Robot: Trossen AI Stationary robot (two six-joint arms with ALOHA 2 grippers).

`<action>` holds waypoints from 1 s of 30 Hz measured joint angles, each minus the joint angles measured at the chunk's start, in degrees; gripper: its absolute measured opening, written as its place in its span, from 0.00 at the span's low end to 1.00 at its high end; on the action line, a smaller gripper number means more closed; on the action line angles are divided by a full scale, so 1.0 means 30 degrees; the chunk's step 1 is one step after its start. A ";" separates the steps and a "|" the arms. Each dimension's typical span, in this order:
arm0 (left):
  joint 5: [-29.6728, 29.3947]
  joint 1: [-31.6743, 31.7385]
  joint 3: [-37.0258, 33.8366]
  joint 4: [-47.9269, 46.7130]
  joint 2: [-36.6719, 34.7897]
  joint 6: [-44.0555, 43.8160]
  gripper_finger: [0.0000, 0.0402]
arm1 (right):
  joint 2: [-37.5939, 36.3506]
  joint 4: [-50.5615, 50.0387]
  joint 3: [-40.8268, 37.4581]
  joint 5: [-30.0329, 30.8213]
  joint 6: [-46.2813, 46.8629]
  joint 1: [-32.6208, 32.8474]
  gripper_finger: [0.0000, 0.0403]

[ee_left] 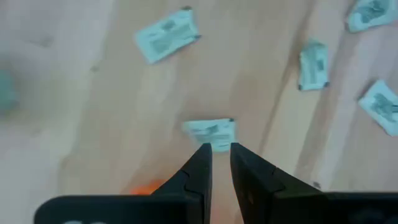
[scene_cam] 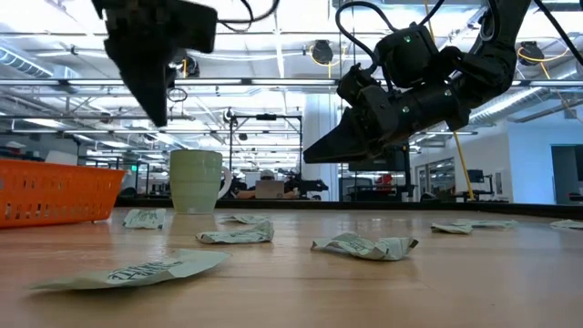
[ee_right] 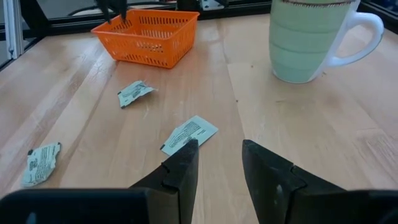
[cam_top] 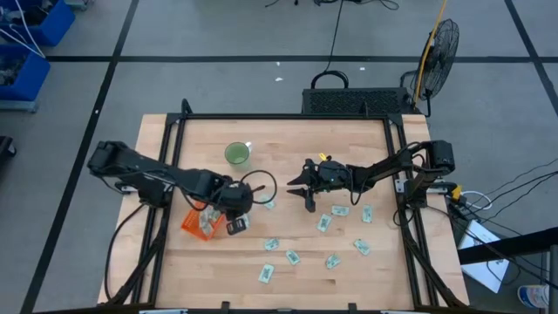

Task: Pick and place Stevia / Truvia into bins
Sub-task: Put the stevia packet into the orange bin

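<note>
crumpled packets [scene_cam: 363, 245] lie scattered beside orange bin [scene_cam: 55, 190] and cup [scene_cam: 197, 180].

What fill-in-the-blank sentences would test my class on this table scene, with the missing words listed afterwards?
1. The bin on the table is coloured ____.
2. The packets lie scattered on the ____ tabletop.
3. In the high view, the round green thing beyond the left gripper is a ____.
4. The right gripper has its fingers ____.

Missing words: orange; wooden; cup; open

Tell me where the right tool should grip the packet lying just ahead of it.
The packet lies flat on the table, so come straight down and pinch across its short width; the right tool stands open, empty, just short of it.
</note>
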 joint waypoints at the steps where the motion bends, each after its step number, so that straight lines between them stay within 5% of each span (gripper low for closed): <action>1: 0.0343 0.0029 -0.0221 0.0194 0.0076 0.0100 0.15 | 0.0000 0.0019 0.0000 -0.0007 0.0016 0.0000 0.29; 17: 0.1053 -0.0042 -0.2734 0.3764 0.1480 0.0925 0.32 | -0.0022 0.0194 -0.0012 -0.0020 0.0030 0.0000 0.29; 30: 0.0346 0.0218 -0.2722 0.4406 0.2039 0.2014 0.33 | -0.0015 0.0372 -0.0015 -0.0022 0.0030 0.0000 0.29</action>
